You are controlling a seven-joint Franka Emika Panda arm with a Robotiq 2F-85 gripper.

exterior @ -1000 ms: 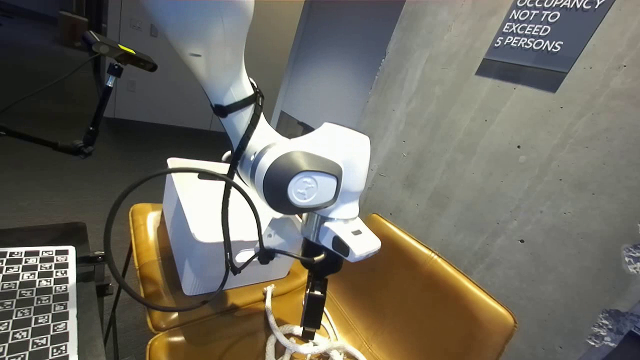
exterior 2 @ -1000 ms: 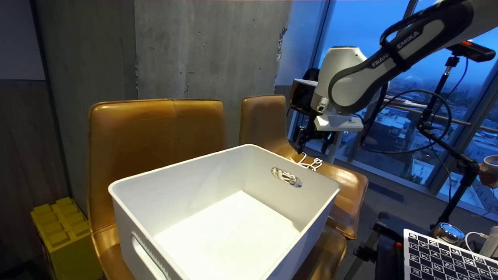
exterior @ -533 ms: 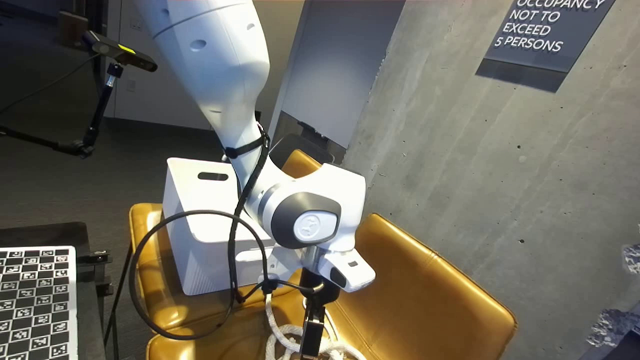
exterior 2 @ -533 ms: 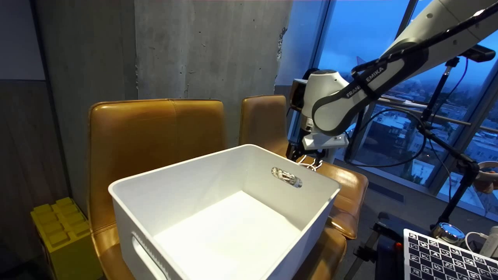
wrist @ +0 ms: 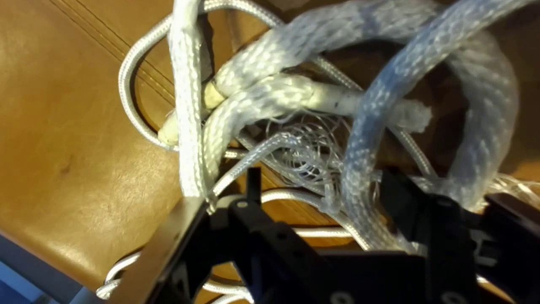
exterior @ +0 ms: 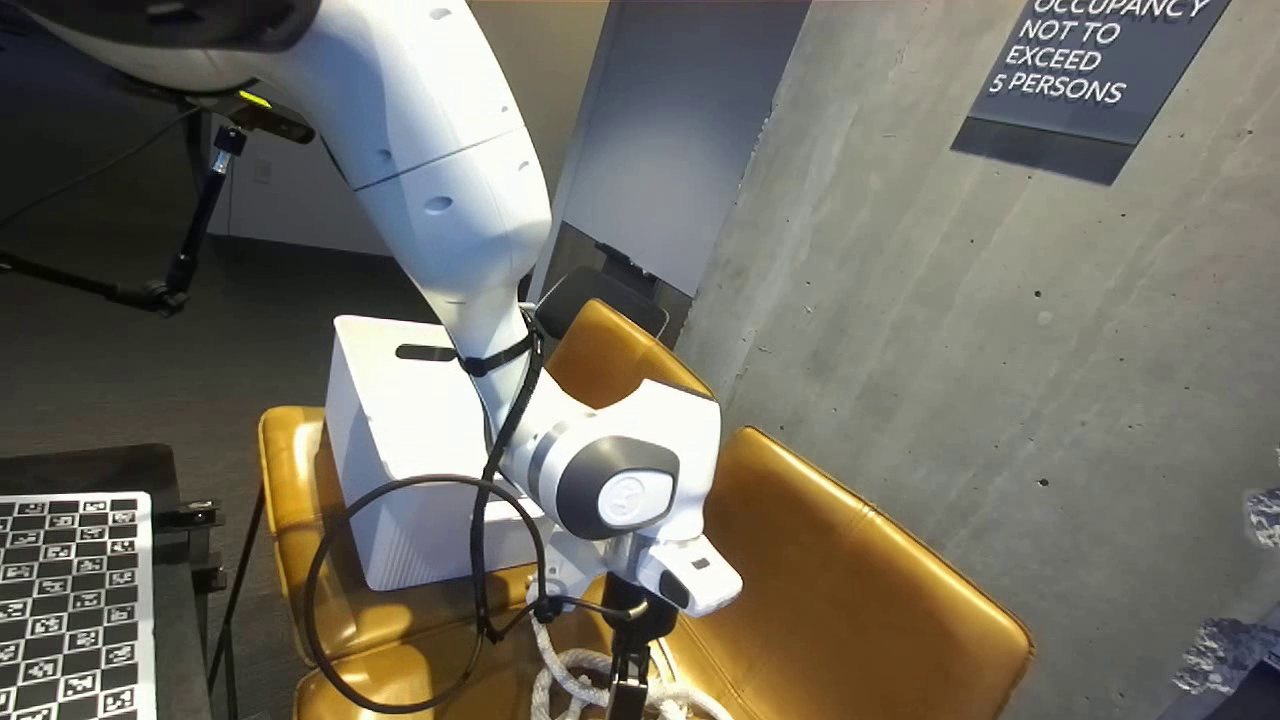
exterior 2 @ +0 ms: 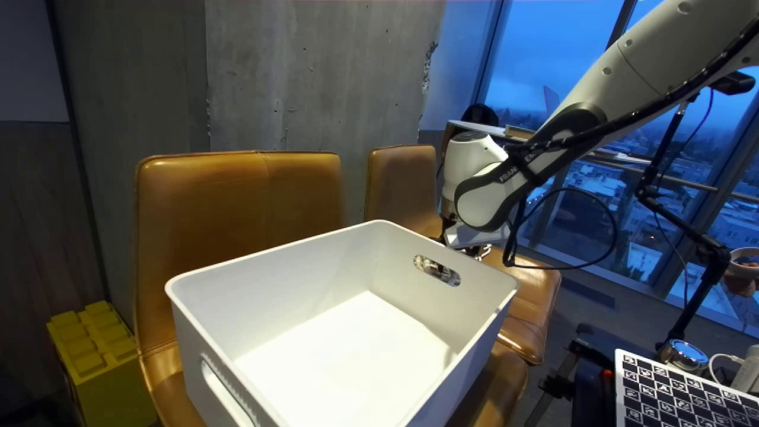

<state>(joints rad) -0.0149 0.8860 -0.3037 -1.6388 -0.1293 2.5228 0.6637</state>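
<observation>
In the wrist view, the jaws stand spread at lower centre of the frame, with one strand of the thick white rope showing between the tips; this strand lies nearer the tip at frame right, and thinner white cord crosses the same gap. Firm contact cannot be confirmed. Before closing, centre the thick strand so that both tips meet it together. Exclude the frayed clear filament, mid-frame just above the gap; it is liable to snag or slip. Limit downward travel: the brown seat, at the left of the frame, carries the rope and could be pressed or marked. Leave slack in the black cable, hanging lower left of centre in an exterior view. Allow clearance to the white bin, lower centre of an exterior view, whose wall largely hides the jaws there; judge alignment from the wrist view.
</observation>
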